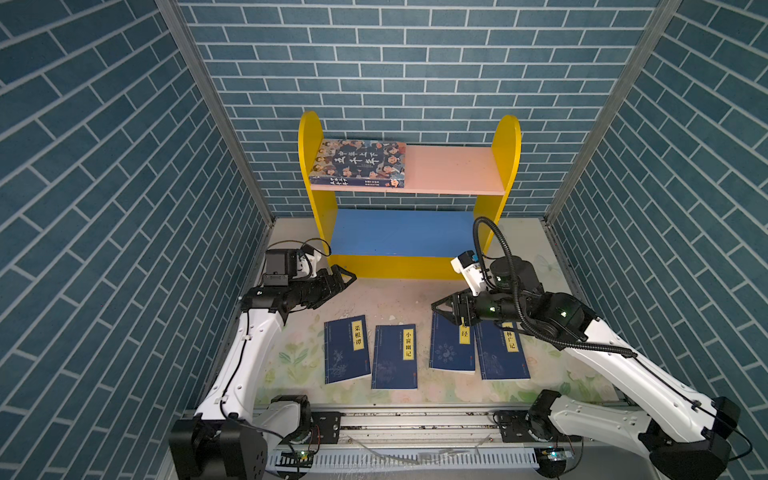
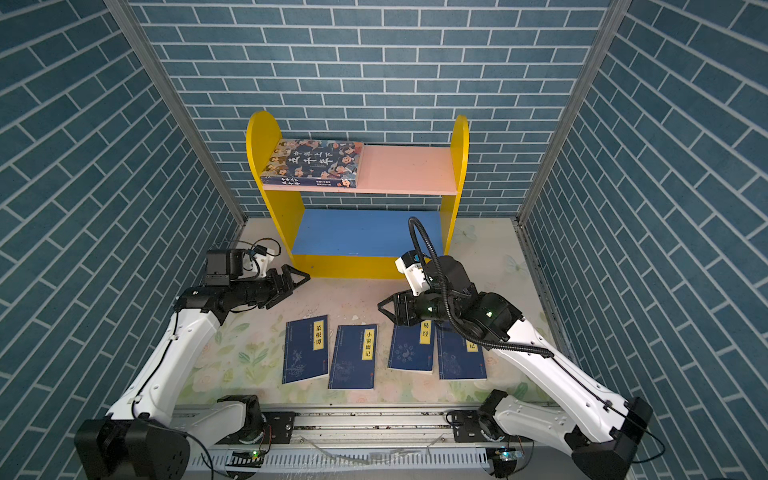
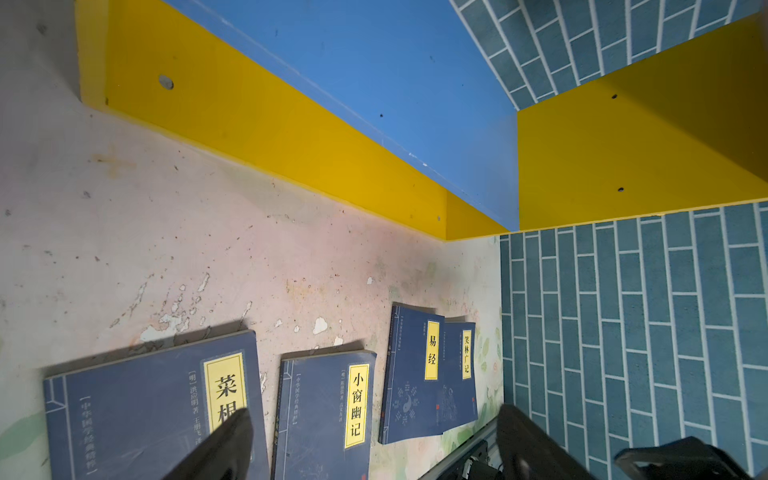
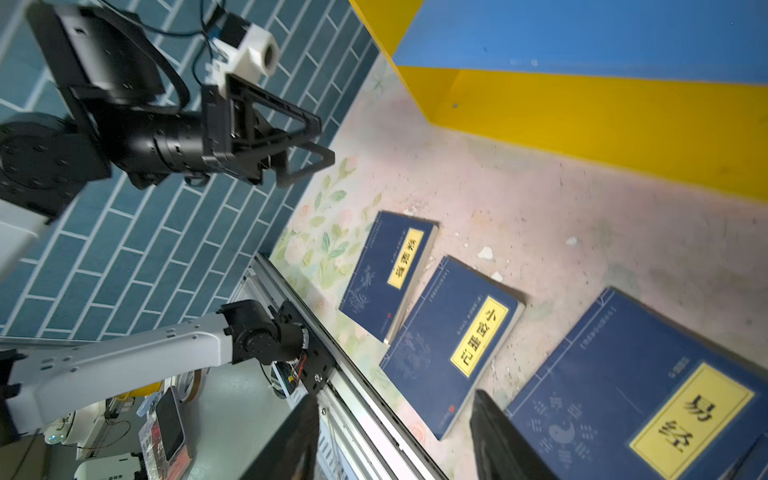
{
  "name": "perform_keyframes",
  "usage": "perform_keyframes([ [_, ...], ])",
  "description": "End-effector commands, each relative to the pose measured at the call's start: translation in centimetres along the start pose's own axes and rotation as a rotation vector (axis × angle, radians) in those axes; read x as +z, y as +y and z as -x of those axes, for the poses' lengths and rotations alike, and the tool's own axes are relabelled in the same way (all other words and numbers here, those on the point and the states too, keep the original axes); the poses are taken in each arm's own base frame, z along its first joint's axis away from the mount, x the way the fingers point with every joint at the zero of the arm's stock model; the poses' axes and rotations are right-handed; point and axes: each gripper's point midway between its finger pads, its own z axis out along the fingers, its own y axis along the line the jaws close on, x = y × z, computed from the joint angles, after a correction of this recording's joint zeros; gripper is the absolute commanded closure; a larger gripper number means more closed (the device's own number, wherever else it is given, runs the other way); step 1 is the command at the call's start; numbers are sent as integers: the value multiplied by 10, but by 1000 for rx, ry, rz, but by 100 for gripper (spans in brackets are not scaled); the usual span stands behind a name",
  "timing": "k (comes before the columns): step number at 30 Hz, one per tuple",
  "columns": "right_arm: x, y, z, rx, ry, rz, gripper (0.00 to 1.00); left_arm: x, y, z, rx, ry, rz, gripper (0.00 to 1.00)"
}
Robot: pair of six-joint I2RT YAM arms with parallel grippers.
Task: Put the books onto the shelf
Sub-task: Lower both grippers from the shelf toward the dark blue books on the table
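The shelf (image 1: 311, 166) (image 2: 459, 166) stands at the back, with a pink upper board (image 1: 453, 166) and a blue lower board (image 1: 399, 232) (image 3: 374, 62) (image 4: 582, 29). A book with cartoon faces (image 1: 357, 162) (image 2: 311, 162) lies flat on the left of the pink board. Several navy books with yellow labels lie in a row on the table (image 1: 347, 349) (image 1: 395, 357) (image 1: 451, 349) (image 1: 500, 357) (image 3: 324, 415) (image 4: 453, 340). My left gripper (image 1: 347, 279) (image 2: 301, 277) (image 3: 374, 444) hangs open and empty before the shelf's left foot. My right gripper (image 1: 440, 307) (image 2: 384, 307) (image 4: 395, 432) hangs open above the third book's far end.
Blue brick-pattern walls (image 1: 124, 208) (image 1: 685, 208) close in the left, back and right. A metal rail (image 1: 415, 419) runs along the table's front edge. The worn floral mat (image 1: 399, 299) lies bare between the shelf and the books.
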Motion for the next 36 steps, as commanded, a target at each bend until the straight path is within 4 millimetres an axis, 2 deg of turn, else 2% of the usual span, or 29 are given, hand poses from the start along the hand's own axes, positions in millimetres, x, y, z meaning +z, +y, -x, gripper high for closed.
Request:
perform_keyframes([
  [1,21,-21,-19,147,17,-31,41,15,0,-10,13,53,-33,8],
  [5,51,-35,-49,240,62,-3,43,39,8,-37,85,156,1,9],
  [10,71,-44,-72,275,85,-36,43,64,5,-73,205,286,21,10],
  [15,94,-62,-89,327,124,-107,42,90,21,-95,240,381,50,11],
  [19,107,-76,-96,368,107,-136,42,108,30,-102,285,415,59,13],
  [23,117,-82,-102,375,114,-150,42,113,36,-104,305,399,67,14],
  [29,124,-97,-112,367,126,-209,41,107,47,-114,361,386,69,11],
  [36,135,-93,-118,355,171,-180,40,110,55,-121,375,392,71,8],
])
